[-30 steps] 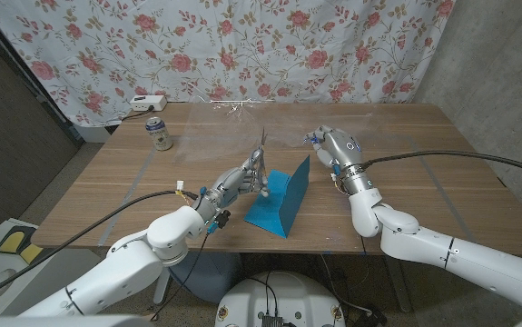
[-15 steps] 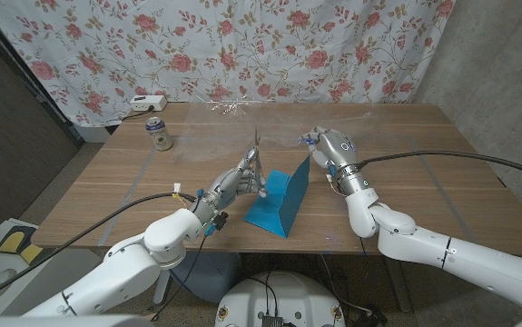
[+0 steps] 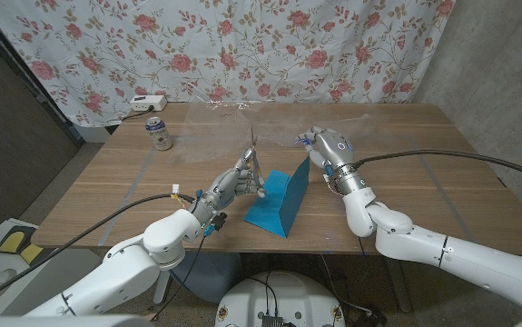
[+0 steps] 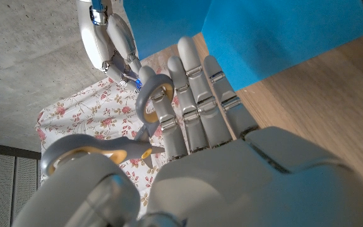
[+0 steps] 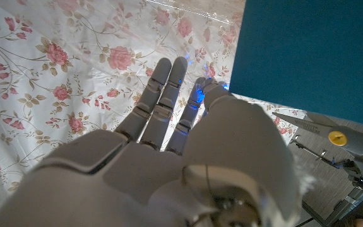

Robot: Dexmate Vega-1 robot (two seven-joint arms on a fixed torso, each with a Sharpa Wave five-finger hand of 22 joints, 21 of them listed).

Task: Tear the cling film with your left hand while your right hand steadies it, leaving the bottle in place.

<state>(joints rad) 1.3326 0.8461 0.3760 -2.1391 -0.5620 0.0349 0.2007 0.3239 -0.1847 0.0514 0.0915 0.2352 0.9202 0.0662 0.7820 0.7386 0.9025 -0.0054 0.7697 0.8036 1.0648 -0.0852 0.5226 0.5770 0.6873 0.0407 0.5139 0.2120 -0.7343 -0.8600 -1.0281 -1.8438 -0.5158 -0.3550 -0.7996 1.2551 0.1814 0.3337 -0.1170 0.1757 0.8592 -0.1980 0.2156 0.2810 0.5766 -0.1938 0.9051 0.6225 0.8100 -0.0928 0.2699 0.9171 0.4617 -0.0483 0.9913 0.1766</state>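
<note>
The cling film [image 3: 270, 123] stands as a sheer, nearly invisible sheet over mid-tabletop, its crinkled top edge glinting. Thin, soft and clingy, it will likely stretch and bunch rather than part cleanly — best taken taut near an edge. The left hand [image 3: 235, 184] grips scissors [image 3: 255, 156], blades pointing to twelve o'clock beside the blue folder [image 3: 279, 202] (standing open, nothing visible inside). The right hand [image 3: 326, 148], at the folder's two o'clock, holds the film's edge between its fingertips. The can [image 3: 159, 133] — the only bottle-like thing — sits at ten o'clock, its contents unseen.
</note>
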